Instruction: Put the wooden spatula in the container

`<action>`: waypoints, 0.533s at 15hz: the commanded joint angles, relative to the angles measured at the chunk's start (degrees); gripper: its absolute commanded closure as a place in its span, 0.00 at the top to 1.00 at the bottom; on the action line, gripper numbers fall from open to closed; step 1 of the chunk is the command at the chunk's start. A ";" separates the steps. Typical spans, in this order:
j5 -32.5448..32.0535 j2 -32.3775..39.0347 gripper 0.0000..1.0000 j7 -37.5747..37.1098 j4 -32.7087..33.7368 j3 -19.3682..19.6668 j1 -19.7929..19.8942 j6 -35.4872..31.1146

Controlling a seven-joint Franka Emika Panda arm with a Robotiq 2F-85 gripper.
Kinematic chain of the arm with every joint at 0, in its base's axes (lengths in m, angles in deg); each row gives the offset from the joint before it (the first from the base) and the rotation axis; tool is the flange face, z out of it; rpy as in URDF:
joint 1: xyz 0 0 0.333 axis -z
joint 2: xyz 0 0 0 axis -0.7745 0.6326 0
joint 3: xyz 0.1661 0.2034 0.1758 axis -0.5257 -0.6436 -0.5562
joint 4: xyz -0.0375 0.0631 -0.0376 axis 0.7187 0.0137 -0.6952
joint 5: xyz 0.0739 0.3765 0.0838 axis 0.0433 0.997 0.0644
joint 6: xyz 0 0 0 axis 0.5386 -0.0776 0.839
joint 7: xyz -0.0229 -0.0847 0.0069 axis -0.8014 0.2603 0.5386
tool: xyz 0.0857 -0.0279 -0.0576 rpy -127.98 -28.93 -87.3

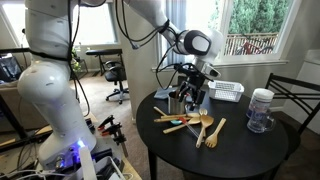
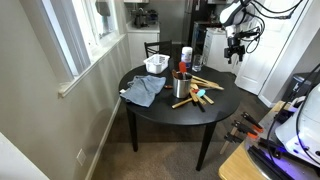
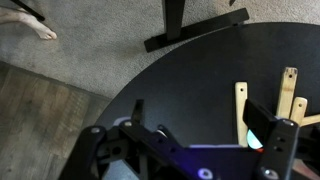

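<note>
Several wooden utensils lie together on the black round table (image 1: 240, 150), among them a flat wooden spatula (image 1: 210, 132) that also shows in an exterior view (image 2: 205, 85). In the wrist view a pale wooden handle (image 3: 241, 108) lies just inside the right finger. The small silver metallic container (image 2: 181, 86) stands upright beside the utensils. My gripper (image 1: 191, 92) (image 2: 236, 52) (image 3: 205, 122) hangs above the table, open and empty, with nothing between its fingers.
A white slotted basket (image 1: 228, 92) (image 2: 155, 64) and a clear white-lidded jar (image 1: 261, 110) stand on the table. A blue-grey cloth (image 2: 143, 90) lies near one edge. A red utensil (image 2: 186, 56) stands in the container. A black chair stands at the table.
</note>
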 commanded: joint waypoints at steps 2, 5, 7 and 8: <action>-0.22 0.00 1.00 -0.14 0.15 -0.68 0.66 0.15; -0.12 -0.88 1.00 2.21 -2.87 -1.09 0.87 -3.01; 0.86 2.01 1.00 1.71 -1.91 -1.76 0.66 -4.93; 1.26 3.31 1.00 1.45 -1.26 -2.10 0.66 -5.45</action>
